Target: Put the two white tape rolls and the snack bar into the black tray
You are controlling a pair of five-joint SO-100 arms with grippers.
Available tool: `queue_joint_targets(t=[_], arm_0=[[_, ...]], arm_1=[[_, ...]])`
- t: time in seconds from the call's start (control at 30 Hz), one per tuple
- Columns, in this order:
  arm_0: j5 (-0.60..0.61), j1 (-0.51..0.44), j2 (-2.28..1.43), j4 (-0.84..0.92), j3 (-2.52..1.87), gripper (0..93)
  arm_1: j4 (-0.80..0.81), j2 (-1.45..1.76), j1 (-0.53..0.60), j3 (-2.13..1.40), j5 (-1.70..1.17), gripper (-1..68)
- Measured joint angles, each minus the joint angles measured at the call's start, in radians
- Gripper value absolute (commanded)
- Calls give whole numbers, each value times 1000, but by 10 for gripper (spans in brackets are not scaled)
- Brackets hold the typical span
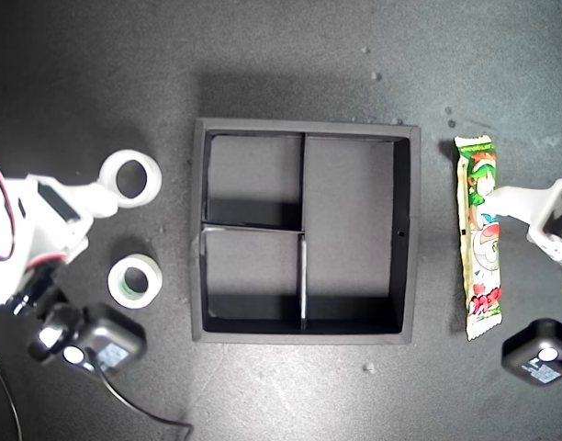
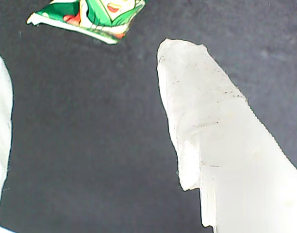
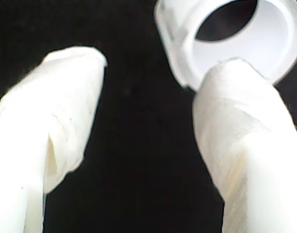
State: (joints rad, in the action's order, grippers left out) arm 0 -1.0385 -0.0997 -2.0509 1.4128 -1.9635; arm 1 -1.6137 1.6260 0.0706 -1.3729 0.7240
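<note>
The larger white tape roll (image 1: 154, 179) lies on the dark table at the exterior view's left; the smaller one, with a greenish core (image 1: 114, 281), lies nearer the camera. My second gripper (image 1: 102, 197) is open, one fingertip at the larger roll's (image 3: 279, 43) rim and nothing between its fingers (image 3: 66, 97). The snack bar (image 1: 478, 276) lies lengthwise to the right of the black tray (image 1: 200, 230) in the exterior view. My first gripper (image 1: 501, 197) hovers open over the bar's far half; only the wrapper's end (image 2: 90, 17) shows beyond its fingers (image 2: 211, 136).
The tray's three compartments hold nothing. Black wrist cameras (image 1: 97, 344) (image 1: 538, 354) hang off both arms near the front edge of the exterior view, a cable trailing from the one at that view's left. Small crumbs (image 1: 368, 367) dot the table.
</note>
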Motion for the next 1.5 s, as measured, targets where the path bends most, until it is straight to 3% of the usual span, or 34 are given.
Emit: queue_joint_targets(t=[0.3, 0.6, 0.97, 1.5], arm_0=[[-5, -14, 35, 0, 0, 142], [-5, 9, 224, -178, -23, 138], [9, 77, 298, -267, -74, 138], [28, 91, 224, -179, -71, 133]], arm_1=[[8, 0, 5, 0, 0, 195], [156, 0, 26, -140, 0, 207], [313, 0, 61, -296, -81, 207], [341, 0, 66, -324, -95, 204]])
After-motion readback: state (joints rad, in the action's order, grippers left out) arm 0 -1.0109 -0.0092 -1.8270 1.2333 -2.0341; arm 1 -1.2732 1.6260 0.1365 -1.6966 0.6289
